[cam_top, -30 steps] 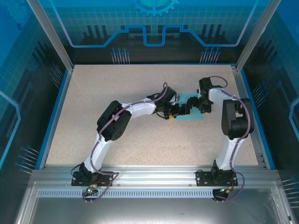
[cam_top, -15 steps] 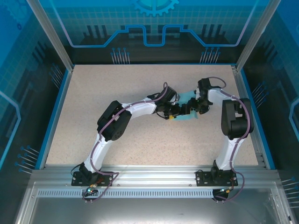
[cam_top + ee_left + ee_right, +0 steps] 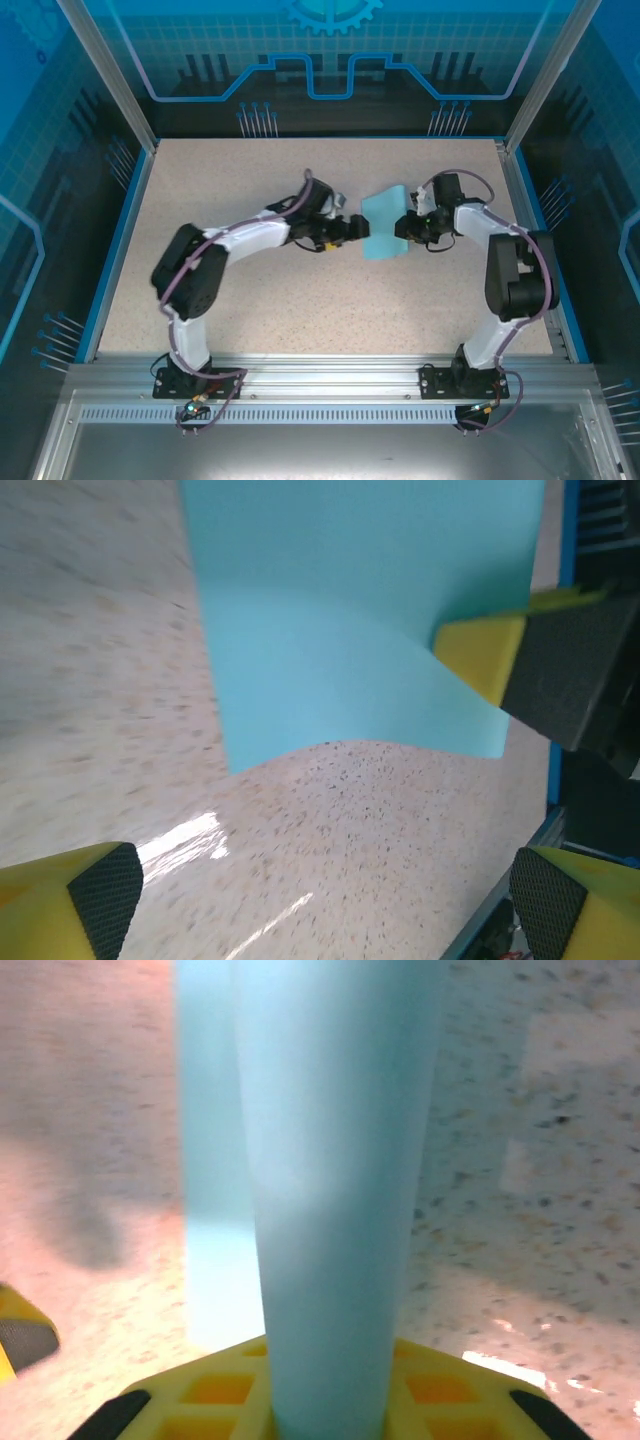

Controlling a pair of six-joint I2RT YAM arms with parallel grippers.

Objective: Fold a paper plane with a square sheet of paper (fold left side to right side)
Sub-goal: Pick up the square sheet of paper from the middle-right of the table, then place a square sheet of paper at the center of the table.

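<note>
Wrist cameras reveal the square sheet of paper (image 3: pixel 350 620) bowed, clamped in the right claw (image 3: pixel 404 226); left claw (image 3: pixel 351 232) spread apart

- Your table (image 3: pixel 300 300) is a speckled beige board with a blue rim along its left, far and right sides (the near side meets a metal rail (image 3: pixel 320 375)).
- One thing lies on it: a turquoise sheet of paper (image 3: pixel 382 225), right of the middle and in the far half.
- In your left wrist view the sheet isn't flat. One near corner touches the surface, while the edge beside it arches up off the board.
- Near that corner the bare surface shows a bright streak of glare.
</note>
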